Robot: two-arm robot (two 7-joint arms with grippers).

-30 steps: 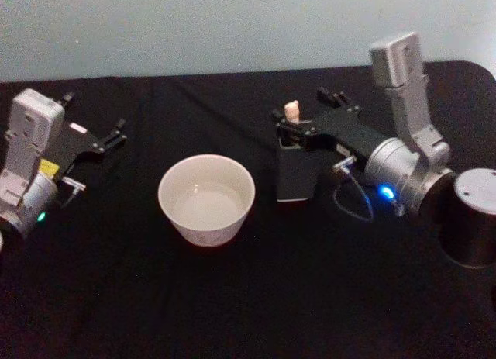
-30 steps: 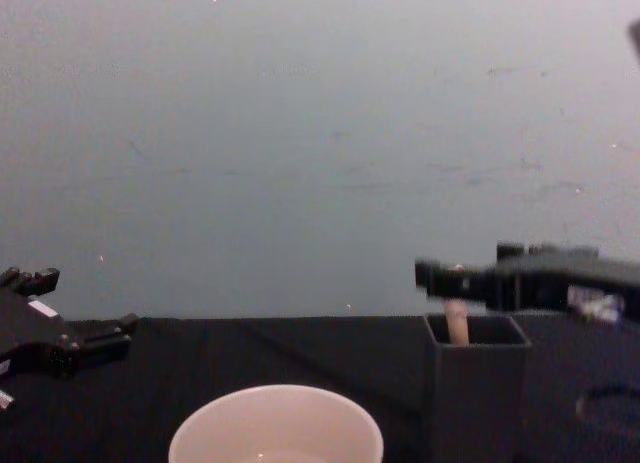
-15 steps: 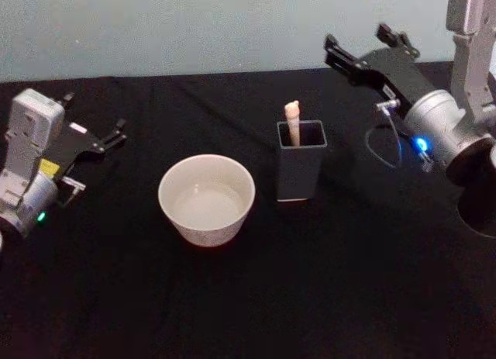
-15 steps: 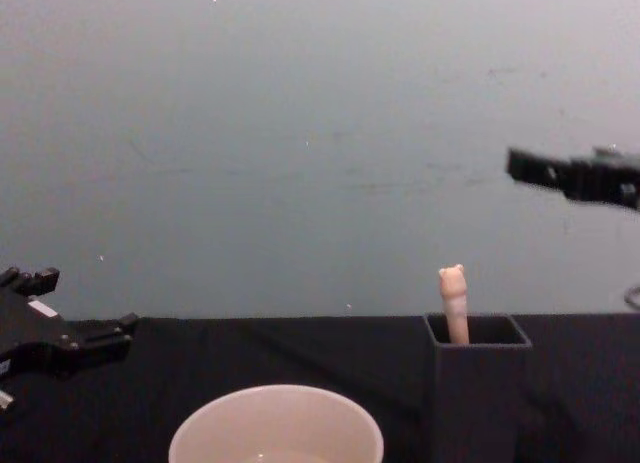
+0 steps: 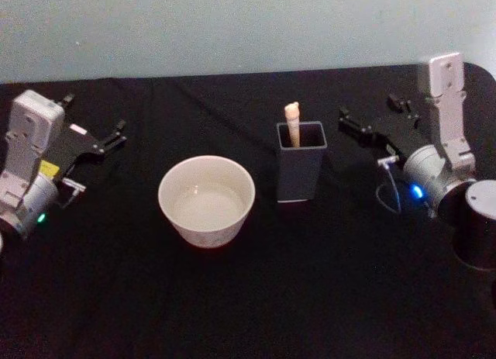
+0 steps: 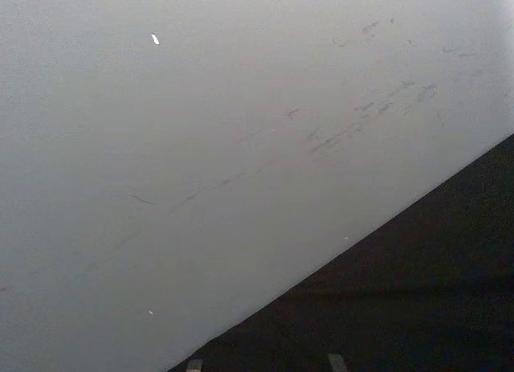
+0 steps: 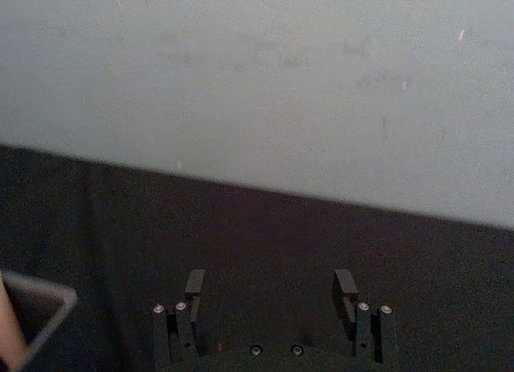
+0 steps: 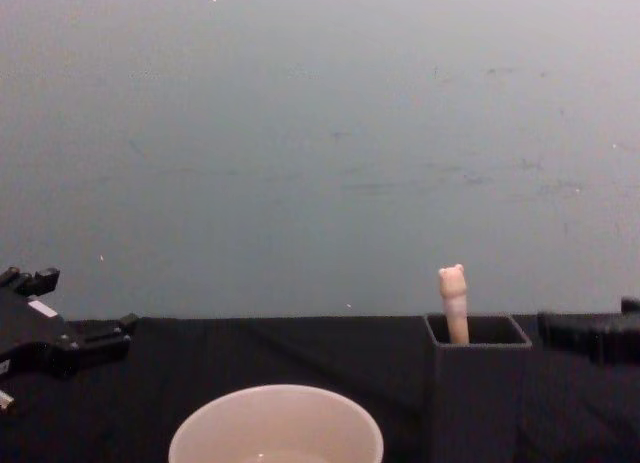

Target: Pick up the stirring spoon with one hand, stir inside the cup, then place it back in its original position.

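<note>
The stirring spoon (image 5: pixel 292 122) stands upright in the dark grey square holder (image 5: pixel 301 173), with its beige bear-topped handle (image 8: pixel 453 301) sticking out above the rim. The spoon's bowl is hidden inside the holder (image 8: pixel 478 393). The cream-white cup (image 5: pixel 167 190) sits left of the holder, low in the chest view (image 8: pixel 220 433). My right gripper (image 5: pixel 370 115) hovers open and empty just right of the holder, with its two fingers wide apart (image 7: pixel 270 285). A corner of the holder (image 7: pixel 40 308) shows beside it. My left gripper (image 5: pixel 93 119) rests open at the far left (image 8: pixel 75 308).
A black cloth (image 5: pixel 256 297) covers the table, and a pale wall (image 5: pixel 232 25) rises behind its far edge. The right arm's dark round joint (image 5: pixel 477 227) sits at the right edge. Open cloth lies in front of the cup and holder.
My right gripper let go of the spoon handle at the holder, rose up and back to the right, then came down beside the holder. The spoon stays in the holder. The left arm is still.
</note>
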